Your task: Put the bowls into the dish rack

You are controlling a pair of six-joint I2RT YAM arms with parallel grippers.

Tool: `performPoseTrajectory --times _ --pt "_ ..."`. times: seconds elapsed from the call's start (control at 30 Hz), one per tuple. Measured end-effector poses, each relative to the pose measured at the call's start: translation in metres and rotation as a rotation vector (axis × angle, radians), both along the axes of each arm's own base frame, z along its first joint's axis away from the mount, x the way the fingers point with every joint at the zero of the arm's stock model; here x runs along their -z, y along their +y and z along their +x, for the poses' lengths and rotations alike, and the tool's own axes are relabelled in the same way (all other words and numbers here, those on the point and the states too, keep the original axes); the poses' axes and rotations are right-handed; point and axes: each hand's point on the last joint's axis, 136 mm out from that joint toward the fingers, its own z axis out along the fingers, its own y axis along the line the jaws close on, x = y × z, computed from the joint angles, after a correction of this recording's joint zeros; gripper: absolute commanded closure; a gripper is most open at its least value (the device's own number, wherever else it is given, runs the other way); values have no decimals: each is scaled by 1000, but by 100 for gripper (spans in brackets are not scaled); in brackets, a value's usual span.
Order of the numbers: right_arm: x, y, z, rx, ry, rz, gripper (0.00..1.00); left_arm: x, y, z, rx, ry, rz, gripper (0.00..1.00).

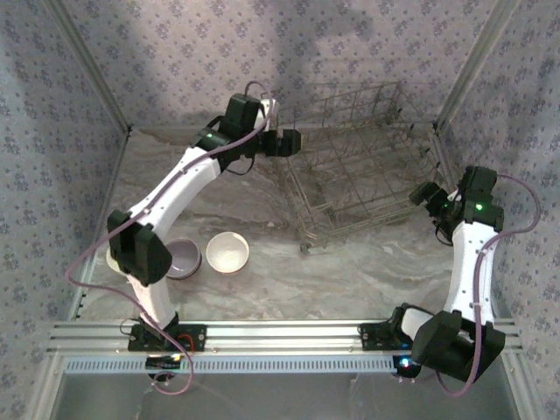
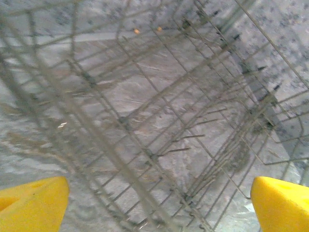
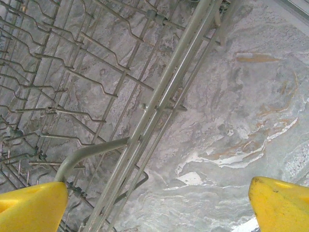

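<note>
Three bowls sat on the marbled table (image 1: 350, 271) close to the arm bases, well behind the left gripper (image 1: 296, 140) and off to its left. One was a white bowl (image 1: 227, 252) standing mouth up. Just beside it was a lavender-grey bowl (image 1: 184, 259), partly covered by the left arm's elbow.

Farther out, the left gripper (image 2: 158, 205) hovered at the left end of the dish rack (image 1: 359, 157) with its yellow fingers (image 2: 34, 205) spread wide apart. The rack's wire grid (image 2: 145, 121) lay directly beneath and ahead of it.

The right gripper (image 1: 422, 194) hung at the rack's right end, jaws likewise wide apart. In its wrist view the rim rail (image 3: 164, 96) ran diagonally between the fingers (image 3: 282, 205). The upright tines (image 3: 72, 72) stood to the left of the rail, with bare table to the right.

The rack sat open side up. Its long axis ran roughly from one gripper to the other, skewed to the table's edge, so that its left near corner came closest to the bowls.
</note>
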Motion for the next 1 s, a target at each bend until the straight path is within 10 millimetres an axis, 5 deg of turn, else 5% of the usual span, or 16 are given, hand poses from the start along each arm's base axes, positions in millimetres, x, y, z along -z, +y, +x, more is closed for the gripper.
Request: performPoseTrajectory --times 0.2,0.57,1.0 --pt "-1 0 0 -10 18 -1 1 25 -28 4 97 100 -50 13" --pt "-1 -2 6 -30 43 -2 1 32 -30 -3 108 198 -104 35" --pt "-3 -7 10 -51 92 -14 1 48 -43 -36 110 180 -117 51"
